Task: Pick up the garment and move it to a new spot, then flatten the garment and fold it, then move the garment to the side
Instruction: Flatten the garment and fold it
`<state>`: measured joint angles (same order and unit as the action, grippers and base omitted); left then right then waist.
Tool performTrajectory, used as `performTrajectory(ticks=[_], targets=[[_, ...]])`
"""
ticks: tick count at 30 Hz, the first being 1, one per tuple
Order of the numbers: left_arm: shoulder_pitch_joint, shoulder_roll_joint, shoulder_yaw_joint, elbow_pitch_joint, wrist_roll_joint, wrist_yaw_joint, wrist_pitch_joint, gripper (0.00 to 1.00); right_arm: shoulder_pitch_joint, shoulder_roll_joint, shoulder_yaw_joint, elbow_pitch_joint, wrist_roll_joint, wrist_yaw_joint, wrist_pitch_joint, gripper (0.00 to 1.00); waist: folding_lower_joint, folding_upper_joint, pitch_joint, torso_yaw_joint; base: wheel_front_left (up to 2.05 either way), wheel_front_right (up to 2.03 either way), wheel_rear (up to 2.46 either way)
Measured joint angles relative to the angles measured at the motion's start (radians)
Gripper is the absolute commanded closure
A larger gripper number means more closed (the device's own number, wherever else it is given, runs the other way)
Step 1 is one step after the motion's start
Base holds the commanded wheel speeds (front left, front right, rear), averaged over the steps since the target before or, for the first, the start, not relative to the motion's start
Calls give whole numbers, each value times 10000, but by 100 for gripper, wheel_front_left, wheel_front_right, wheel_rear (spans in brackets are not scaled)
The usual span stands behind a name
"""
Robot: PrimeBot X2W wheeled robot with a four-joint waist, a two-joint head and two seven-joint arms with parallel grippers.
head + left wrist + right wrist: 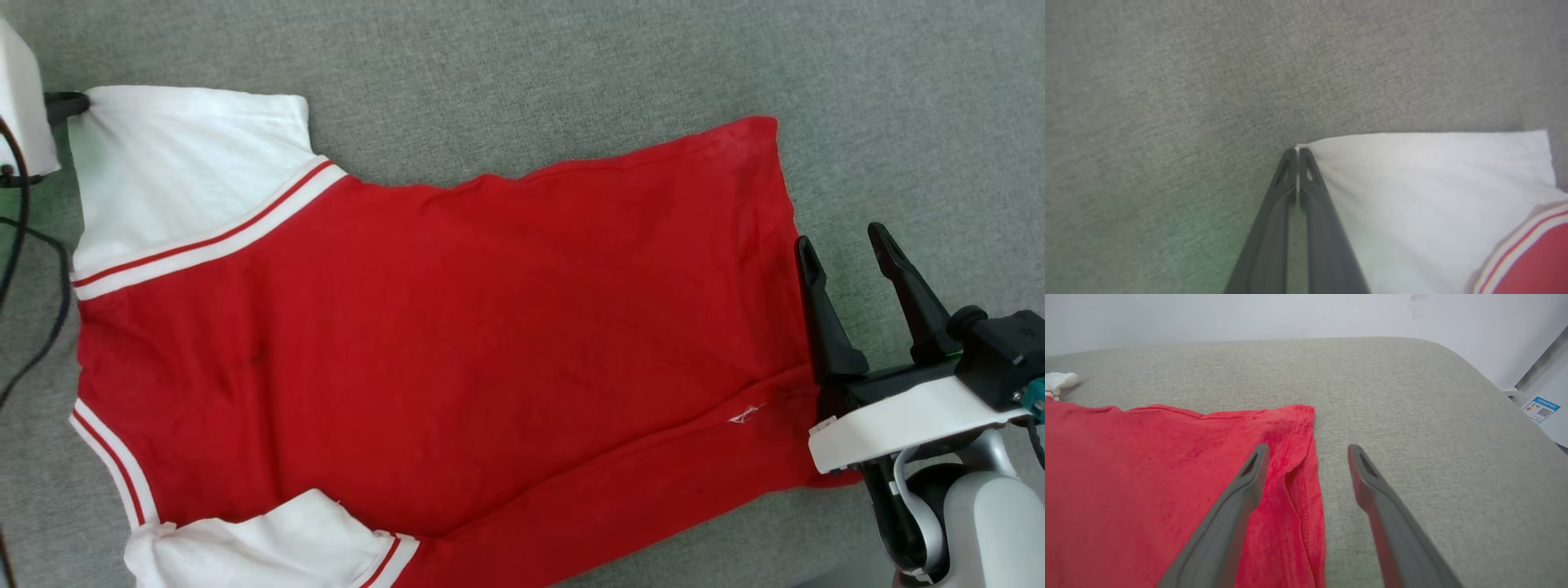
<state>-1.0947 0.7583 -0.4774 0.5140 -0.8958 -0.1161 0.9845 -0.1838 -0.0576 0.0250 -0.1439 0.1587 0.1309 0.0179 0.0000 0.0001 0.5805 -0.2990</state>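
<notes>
Where the left gripper (pixel 1298 152) meets the garment (pixel 1531 261), its two dark fingers are pressed together on the very corner of a white sleeve (pixel 1425 192), and a sliver of white cloth shows between them at the tips. In the head view that same gripper (pixel 67 104) pokes in at the upper left, its dark tip touching the sleeve's outer corner. A black cable (pixel 37 310) loops down the edge just below it.

Across the way, the right gripper (pixel 843 243) has its fingers spread wide with nothing between them. It stands at the garment's bottom hem. From its own wrist view, one finger (pixel 1241 490) lies over the red hem and the other is over bare grey cloth just beside it. Neither one touches down.

The garment (pixel 457 327) lies spread nearly flat and crosswise on the grey fabric surface (pixel 522 57), sleeves toward the robot's left and hem toward its right. Red-and-white striped trim (pixel 212 241) marks the seam of the held sleeve. The other sleeve (pixel 261 539) is bunched at the near edge, partly folded over the red body. A long crease runs along the near side toward the hem, close by a small white mark (pixel 744 415). Beyond the surface's rounded far edge stands a pale wall (pixel 1249 314), and off to the right is a panel with a blue label (pixel 1541 409).
</notes>
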Motion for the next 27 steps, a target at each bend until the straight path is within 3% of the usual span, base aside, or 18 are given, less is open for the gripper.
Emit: performTrajectory(ticks=[6,11,15,19,27], targets=[[161,-426,-4,-98,-188,-105,-1515,100,-29,-176,-46,-54,-88,0,311,0,0,0,-449,200,0,0,0],[358,-443,-378,-1262,-573,-132,-2424,100,-366,-1057,-82,-307,-102,0,1300,0,0,0,-906,614,0,0,0],[877,-161,-842,-2520,-853,-132,-3033,100,-975,-1766,221,-341,642,4,2880,0,1,-1,-1250,1018,0,0,0],[1304,123,-1020,-3718,-978,-132,-3526,100,-1750,-2986,458,132,1162,0,4819,0,0,0,-1445,1451,0,0,0],[1778,485,-1116,-5728,-734,-86,-3963,100,-3388,-4086,823,1260,2203,2,7935,0,0,0,-1319,2238,0,0,0]])
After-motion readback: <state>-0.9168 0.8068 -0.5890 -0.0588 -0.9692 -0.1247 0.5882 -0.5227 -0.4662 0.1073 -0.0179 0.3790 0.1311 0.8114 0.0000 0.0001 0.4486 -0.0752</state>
